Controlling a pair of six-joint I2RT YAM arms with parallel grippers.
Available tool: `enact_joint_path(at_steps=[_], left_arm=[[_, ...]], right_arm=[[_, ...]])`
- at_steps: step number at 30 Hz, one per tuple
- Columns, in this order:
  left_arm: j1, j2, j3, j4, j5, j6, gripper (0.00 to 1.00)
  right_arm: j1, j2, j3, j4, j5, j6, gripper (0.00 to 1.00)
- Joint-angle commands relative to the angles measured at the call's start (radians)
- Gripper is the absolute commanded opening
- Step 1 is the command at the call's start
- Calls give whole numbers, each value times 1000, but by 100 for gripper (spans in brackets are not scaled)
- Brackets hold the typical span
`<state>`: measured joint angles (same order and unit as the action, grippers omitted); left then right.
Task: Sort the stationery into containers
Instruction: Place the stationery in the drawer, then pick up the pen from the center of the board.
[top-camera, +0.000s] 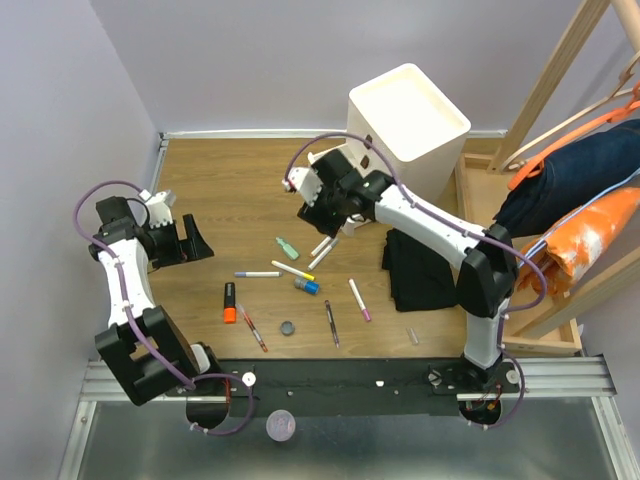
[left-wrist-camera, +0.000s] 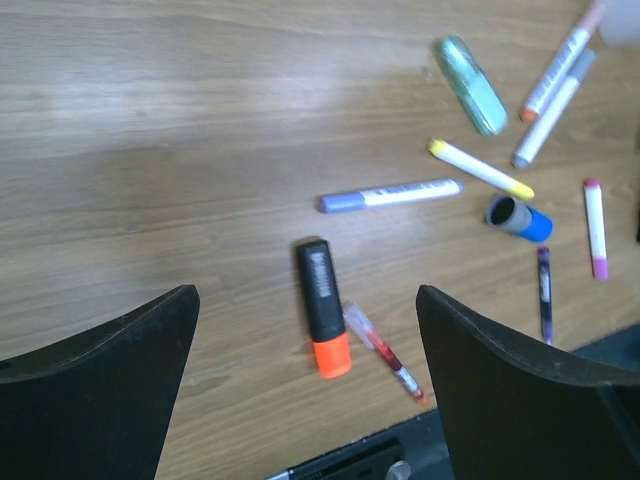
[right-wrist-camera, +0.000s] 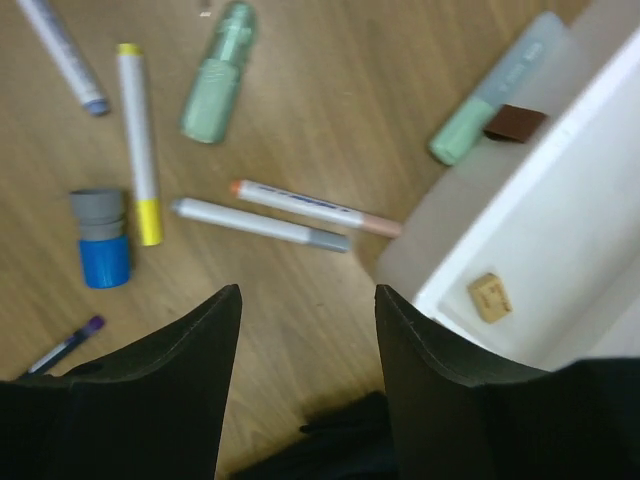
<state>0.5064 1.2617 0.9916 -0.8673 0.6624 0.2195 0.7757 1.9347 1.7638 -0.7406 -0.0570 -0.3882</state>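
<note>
A: What is lying in the drawers (right-wrist-camera: 570, 210)?
B: A tan eraser in one; a green-capped marker (right-wrist-camera: 475, 118) is outside, against its front
A: And the right gripper (right-wrist-camera: 308, 295)?
B: It is hanging partly open and empty beside them; the left gripper (left-wrist-camera: 305, 295) is gaping wide, gripping nothing, over pens (left-wrist-camera: 390, 195) lying on the table (left-wrist-camera: 150, 120)

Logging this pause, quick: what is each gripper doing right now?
Left gripper: open, holding nothing.
Right gripper: open, holding nothing.
</note>
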Motion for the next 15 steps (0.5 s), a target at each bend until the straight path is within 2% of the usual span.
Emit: enact_joint_path(at_steps=[1,3,6,15], left_arm=[[-58,-30,2,-103,137,118,99],[-138,-28,18,-128,145,159,99],[-238,-33,9,-110,79,152,98],[-256,-79,-41,73,-35,-37,98]], right_arm=[[71,-33,-72,-46,-53,-23,59],[73,-25,-60,-72,-85,-23,59],[92,-3,-46,-74,-122,-8,59],[244,38,-121,-28,-118,23,56]])
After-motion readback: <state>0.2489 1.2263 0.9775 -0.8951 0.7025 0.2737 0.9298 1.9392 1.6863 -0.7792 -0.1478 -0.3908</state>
